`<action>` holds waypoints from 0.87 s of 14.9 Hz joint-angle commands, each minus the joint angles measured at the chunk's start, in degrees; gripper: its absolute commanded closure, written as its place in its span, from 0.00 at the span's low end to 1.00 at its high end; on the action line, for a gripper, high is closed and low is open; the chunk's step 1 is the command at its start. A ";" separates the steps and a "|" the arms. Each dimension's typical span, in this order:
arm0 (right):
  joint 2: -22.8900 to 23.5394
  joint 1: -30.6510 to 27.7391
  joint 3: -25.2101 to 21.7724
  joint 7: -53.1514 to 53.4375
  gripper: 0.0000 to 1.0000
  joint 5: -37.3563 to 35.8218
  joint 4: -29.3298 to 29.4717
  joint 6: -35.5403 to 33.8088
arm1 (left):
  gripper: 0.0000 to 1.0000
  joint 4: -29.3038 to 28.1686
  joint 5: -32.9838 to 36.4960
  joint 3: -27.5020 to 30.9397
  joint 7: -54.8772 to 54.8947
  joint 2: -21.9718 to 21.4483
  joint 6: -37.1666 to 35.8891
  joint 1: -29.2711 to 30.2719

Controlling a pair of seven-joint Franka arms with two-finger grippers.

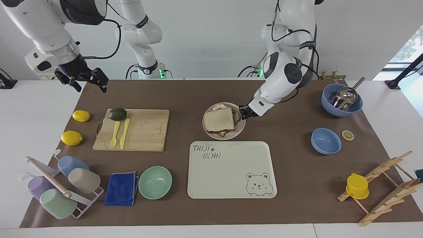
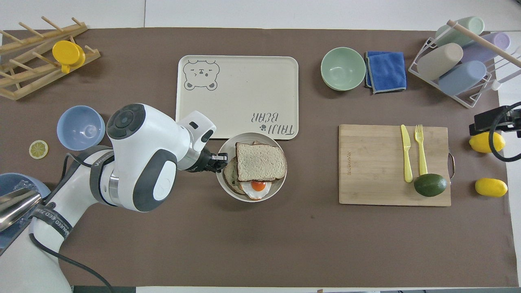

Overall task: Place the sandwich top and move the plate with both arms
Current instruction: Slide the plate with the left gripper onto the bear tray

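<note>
The sandwich top point(image 1: 219, 120) lies on the stack on the plate point(image 1: 240, 130), over a slice with a fried egg point(image 2: 257, 187) that peeks out on the robots' side. My left gripper point(image 1: 244, 112) is shut on the plate's rim at the edge toward the left arm's end; it also shows in the overhead view point(image 2: 222, 160). In that view the bread point(image 2: 260, 161) covers most of the plate point(image 2: 278, 190), whose rim overlaps the tray's near edge. My right gripper point(image 1: 87, 81) waits open and empty in the air over the middle of the table's edge at the right arm's end.
The bear-printed tray point(image 1: 231, 185) lies just farther from the robots than the plate. A cutting board point(image 1: 145, 132) with avocado, fork and knife lies toward the right arm's end. Blue bowls point(image 1: 325, 141), a green bowl point(image 1: 155, 182), lemons and racks line the table's ends.
</note>
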 commanded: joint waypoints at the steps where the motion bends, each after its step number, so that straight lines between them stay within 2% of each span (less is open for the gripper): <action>1: -0.17 -0.10 0.38 0.75 0.00 -0.44 0.61 -1.06 | 1.00 7.78 -1.31 -0.06 1.32 4.74 -2.39 2.26; 5: -0.26 -0.10 0.38 0.75 0.00 -0.35 0.61 -1.06 | 1.00 20.79 -1.84 0.03 0.71 15.54 -3.44 3.14; 7: -0.26 -0.10 0.38 0.75 0.00 -0.44 0.61 -1.06 | 1.00 23.88 -2.01 0.20 0.71 20.20 -1.96 3.05; 10: -0.17 -0.10 0.38 0.75 0.00 -0.44 0.61 -1.06 | 1.00 26.17 -1.84 0.29 0.79 23.73 0.93 3.32; 13: -0.17 -0.10 0.38 0.75 0.00 -0.35 0.61 -1.06 | 1.00 25.56 -1.66 0.29 0.88 23.91 5.08 3.49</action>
